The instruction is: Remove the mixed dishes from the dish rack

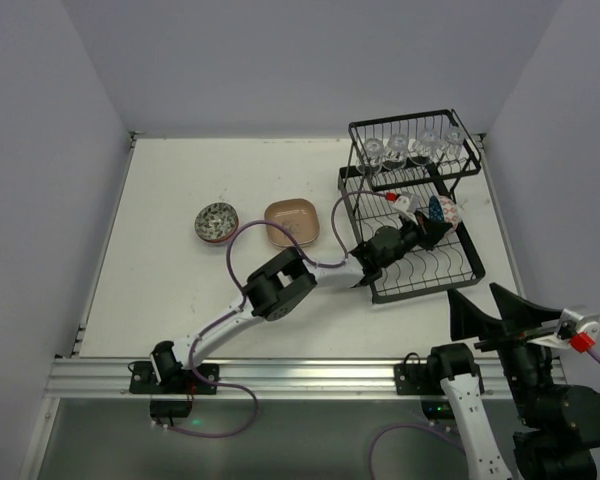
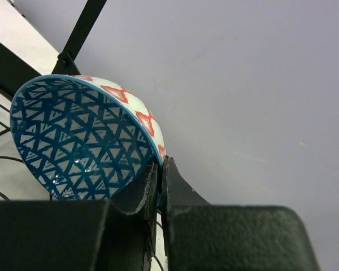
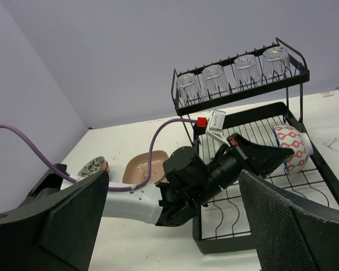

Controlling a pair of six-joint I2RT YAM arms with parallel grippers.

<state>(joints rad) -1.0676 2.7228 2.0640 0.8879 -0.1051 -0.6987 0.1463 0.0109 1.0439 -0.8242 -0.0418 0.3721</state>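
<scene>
Left gripper (image 2: 160, 180), clamped on the thin rim of the blue-lined bowl (image 2: 79, 141) tilted in the lower tray of the dish rack (image 1: 430, 285), holds something seemingly light, glazed, slick and breakable, suiting a firm rim pinch.

This is a robot test cell in a lab. Plain lavender-grey walls (image 1: 280, 60) box in a white table (image 1: 160, 300) on three sides, rising just beyond the jaws and to either side of them. An aluminium rail (image 1: 310, 375) runs along the table edge far back from the jaws, with both arm bases bolted to it. A purple cable (image 1: 230, 255) loops loose over the tabletop. The only household things look like props: a black wire dish rack (image 1: 430, 286) around the left gripper (image 1: 435, 226), whose jaws pinch a patterned bowl (image 2: 79, 135). Glass cups (image 1: 410, 150) are lined up above the jaws, and a speckled bowl (image 1: 216, 221) and a tan plate (image 1: 292, 222) sit well behind them.
</scene>
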